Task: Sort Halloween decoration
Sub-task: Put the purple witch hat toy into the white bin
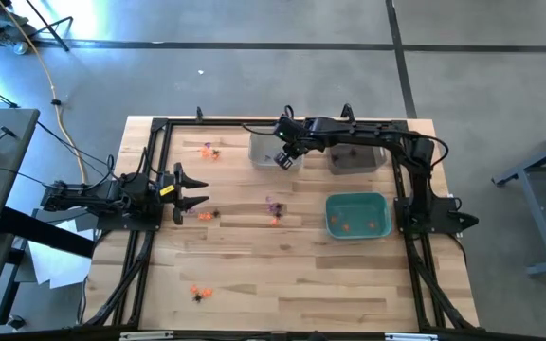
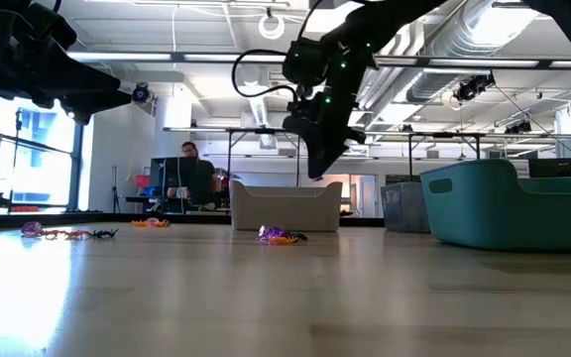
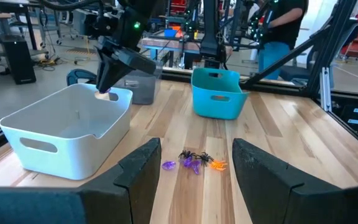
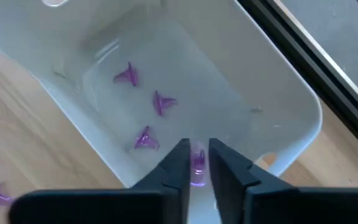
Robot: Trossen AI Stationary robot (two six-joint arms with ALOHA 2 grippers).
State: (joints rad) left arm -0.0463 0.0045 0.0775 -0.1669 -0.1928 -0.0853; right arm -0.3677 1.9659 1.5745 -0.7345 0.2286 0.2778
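My right gripper (image 4: 196, 167) is pinching a purple trinket (image 4: 197, 163) over the white bin (image 4: 278, 93), three purple ones (image 4: 145, 138) already inside. Left gripper (image 1: 190, 189) is waiting spread at table's left edge.

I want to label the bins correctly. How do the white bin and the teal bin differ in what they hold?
The white bin holds purple trinkets; the teal bin holds orange pieces. The right gripper hangs over the white bin, gripping one purple trinket; nothing hovers over the teal bin. Both are open-topped and rectangular.
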